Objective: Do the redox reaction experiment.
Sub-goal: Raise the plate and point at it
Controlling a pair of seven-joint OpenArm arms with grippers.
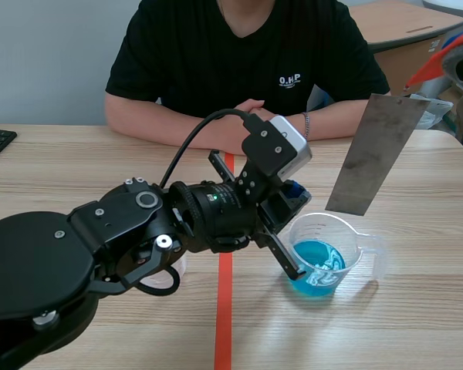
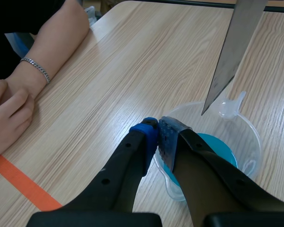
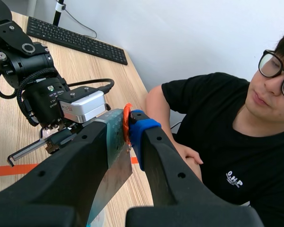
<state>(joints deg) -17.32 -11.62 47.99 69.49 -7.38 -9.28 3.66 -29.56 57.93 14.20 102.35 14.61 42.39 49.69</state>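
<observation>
1. The left tool [image 2: 158,135] reaches low over the table [image 1: 62,162]. It is pinched shut above the cup [image 1: 356,237], with nothing in its grip.
2. The right tool [image 3: 126,126] is up high. It is clamped tight on the top end of a grey metal strip [image 1: 374,154].
3. The strip hangs tilted, with its low end just over the cup's rim.
4. The clear cup stands on the table with a little blue liquid [image 1: 315,262] at the bottom.
</observation>
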